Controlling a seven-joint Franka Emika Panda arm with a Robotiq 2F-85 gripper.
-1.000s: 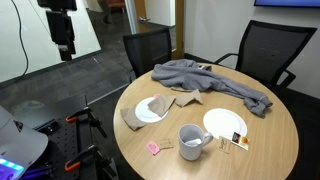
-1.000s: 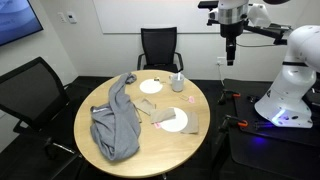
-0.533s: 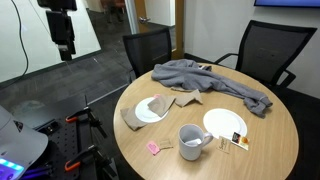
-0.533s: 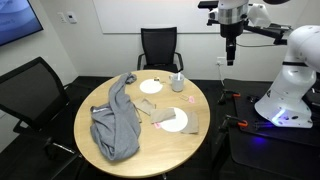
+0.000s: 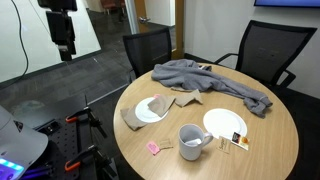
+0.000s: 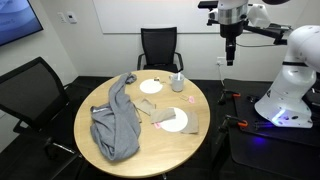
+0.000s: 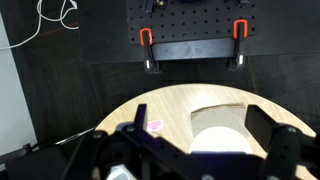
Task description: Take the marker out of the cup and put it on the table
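The grey mug [image 5: 191, 141] stands near the front edge of the round light-wood table [image 5: 260, 150]; it also shows in an exterior view [image 6: 177, 82]. I cannot make out the marker in any view. My gripper [image 5: 65, 45] hangs high in the air, well off the table's side and far from the mug, as an exterior view [image 6: 229, 52] also shows. In the wrist view its fingers [image 7: 198, 125] are spread wide with nothing between them, looking down on the table edge [image 7: 110, 115].
Two white plates [image 5: 152, 110] [image 5: 224, 124] lie near the mug, one on a brown napkin [image 7: 215, 100]. A grey cloth [image 5: 210, 80] covers the far side. A pink scrap [image 5: 154, 148] lies by the mug. Black chairs [image 5: 148, 50] stand around the table.
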